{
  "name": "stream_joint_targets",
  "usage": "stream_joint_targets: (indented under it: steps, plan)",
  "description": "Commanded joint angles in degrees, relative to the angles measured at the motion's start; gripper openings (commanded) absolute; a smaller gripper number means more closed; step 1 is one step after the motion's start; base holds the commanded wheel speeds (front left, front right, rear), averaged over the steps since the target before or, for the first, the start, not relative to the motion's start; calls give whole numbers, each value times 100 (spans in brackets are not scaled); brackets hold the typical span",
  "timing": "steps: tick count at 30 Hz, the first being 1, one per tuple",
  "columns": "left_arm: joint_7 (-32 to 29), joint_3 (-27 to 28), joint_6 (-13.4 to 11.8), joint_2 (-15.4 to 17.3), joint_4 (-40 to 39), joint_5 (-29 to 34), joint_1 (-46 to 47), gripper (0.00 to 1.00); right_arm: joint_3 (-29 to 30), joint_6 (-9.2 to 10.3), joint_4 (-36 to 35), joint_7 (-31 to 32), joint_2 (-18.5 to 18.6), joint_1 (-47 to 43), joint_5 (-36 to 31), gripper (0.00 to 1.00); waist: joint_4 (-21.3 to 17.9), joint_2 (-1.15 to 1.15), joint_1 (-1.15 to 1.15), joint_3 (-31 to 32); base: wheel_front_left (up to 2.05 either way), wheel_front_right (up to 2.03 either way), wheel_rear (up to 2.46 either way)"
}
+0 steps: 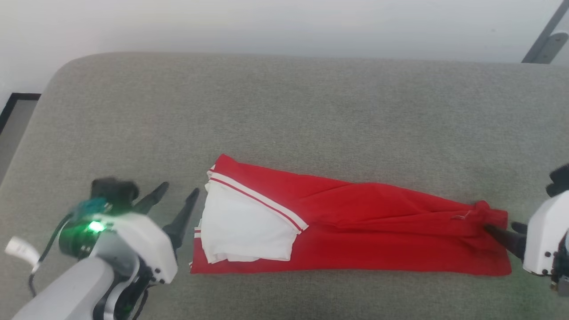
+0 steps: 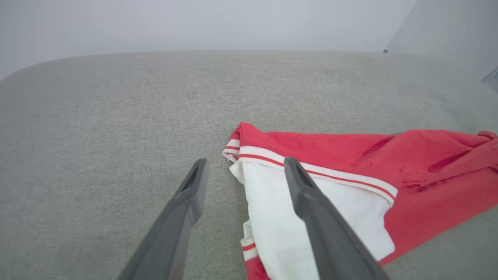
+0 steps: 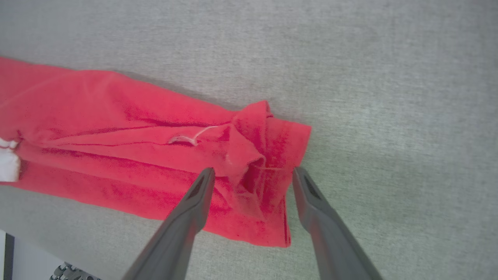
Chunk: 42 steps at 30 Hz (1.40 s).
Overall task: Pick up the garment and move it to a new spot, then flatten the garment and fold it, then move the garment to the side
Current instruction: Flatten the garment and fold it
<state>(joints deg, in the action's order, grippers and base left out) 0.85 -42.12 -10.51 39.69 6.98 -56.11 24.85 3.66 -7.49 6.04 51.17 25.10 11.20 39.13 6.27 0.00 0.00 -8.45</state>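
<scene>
The garment, red with a white sleeve and white-striped trim, lies folded into a long strip on the grey cushion. My left gripper stands open just off its left end, one finger over the white sleeve in the left wrist view, where the left gripper holds nothing. My right gripper is open at the bunched right end. In the right wrist view the right gripper straddles the crumpled red corner without gripping it.
The cushion's rounded left edge drops to a dark-trimmed floor. A pale wall runs behind, and a grey metal bar leans at the back right. Bare cushion surface extends beyond the garment.
</scene>
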Motion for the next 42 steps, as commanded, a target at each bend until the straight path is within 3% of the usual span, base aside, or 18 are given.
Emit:
stream_joint_targets:
  steps: [1,9,15,21,22,23,33,42]
  plan:
    - [305,133,-24,3,29,-22,-193,100,96,1,84,34,1,-66,-72,100,53,0,0,7,0,0,0]
    - [1307,627,-102,-91,172,-72,-852,100,161,1,688,-73,-123,135,-33,100,254,0,0,-23,0,0,0]
    - [1426,1051,-80,-313,171,-39,-1250,100,-91,1,1284,-189,-169,367,68,100,378,0,0,-66,0,0,0]
    - [1433,1802,119,-738,157,346,-1651,100,-672,-1,1953,-361,-266,548,339,100,542,0,0,-87,0,0,0]
    - [1433,1942,164,-809,167,467,-1696,100,-800,-3,2015,-374,-291,569,425,39,562,0,0,-89,0,0,0]
    - [1435,2094,215,-909,167,552,-1740,100,-924,-14,2026,-370,-305,569,534,0,585,0,0,-90,0,0,0]
    - [1436,3022,768,-1568,312,1220,-2149,100,-1165,1,2123,-626,132,726,1185,0,636,0,0,-73,0,0,0]
    - [1436,3400,1076,-1806,413,1524,-2149,100,-689,8,2388,-864,750,868,1375,0,417,0,0,-121,0,0,0]
